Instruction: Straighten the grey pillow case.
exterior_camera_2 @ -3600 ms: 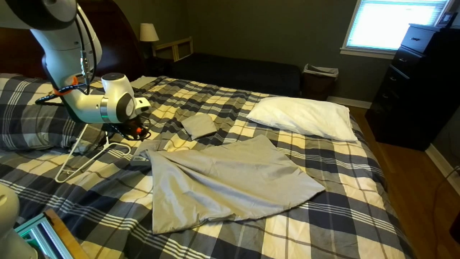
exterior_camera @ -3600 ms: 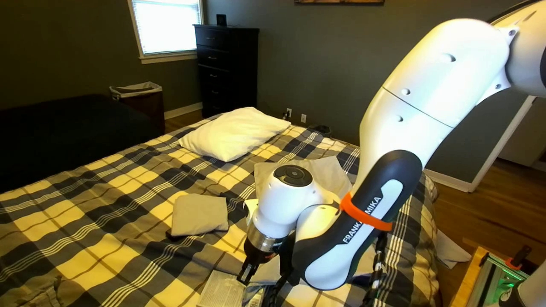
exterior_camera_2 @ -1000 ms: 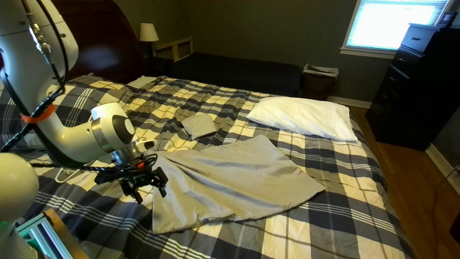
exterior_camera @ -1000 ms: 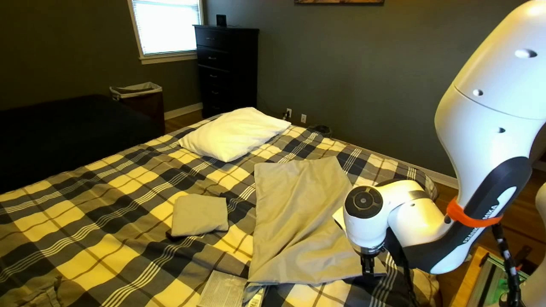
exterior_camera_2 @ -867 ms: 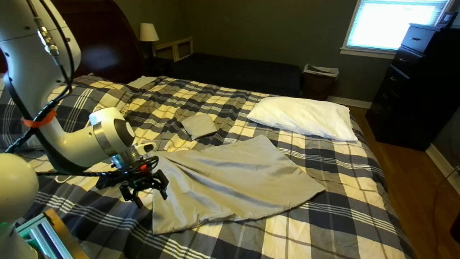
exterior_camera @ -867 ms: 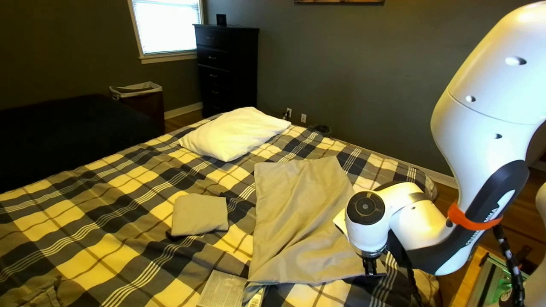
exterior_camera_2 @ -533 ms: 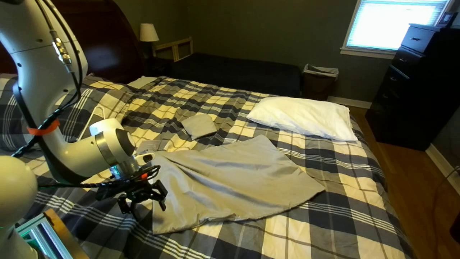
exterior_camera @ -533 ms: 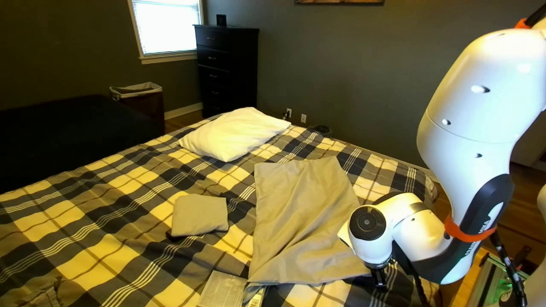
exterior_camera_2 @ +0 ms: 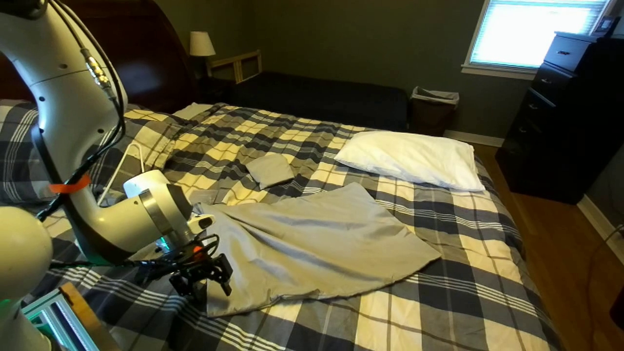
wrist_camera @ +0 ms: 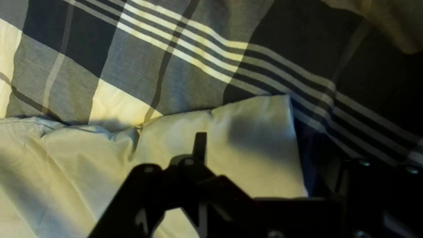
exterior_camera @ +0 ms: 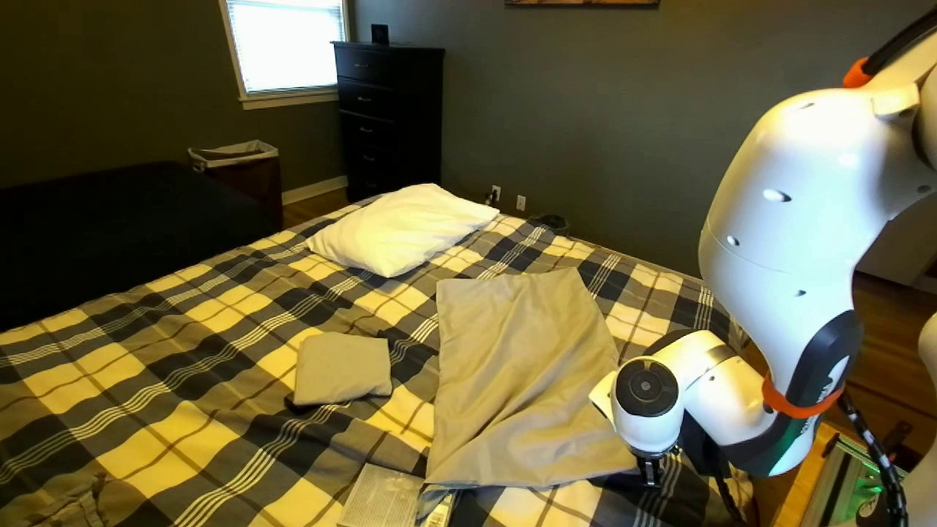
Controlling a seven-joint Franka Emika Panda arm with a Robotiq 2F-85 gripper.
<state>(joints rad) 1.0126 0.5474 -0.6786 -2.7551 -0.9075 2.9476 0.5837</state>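
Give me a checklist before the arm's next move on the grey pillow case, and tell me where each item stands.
1. End effector open: ok, jaws apart.
2. Grey pillow case smooth: not ok, wrinkled.
3. Case corner in the wrist view: ok, visible.
4. Fingertips touching the case: cannot tell.
5. White pillow clear of the case: ok, apart.
6. Folded grey cloth clear of the case: ok, apart.

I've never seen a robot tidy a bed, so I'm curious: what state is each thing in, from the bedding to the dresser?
Grey pillow case: spread out, wrinkled.
Jaws: open, by a pillow case corner; touching or not, can't tell.
Small grey cloth: folded.
White pillow: plump, lying flat.
Plaid bedcover: spread, slightly rumpled.
Dresser drawers: look shut.
Window blind: lowered.
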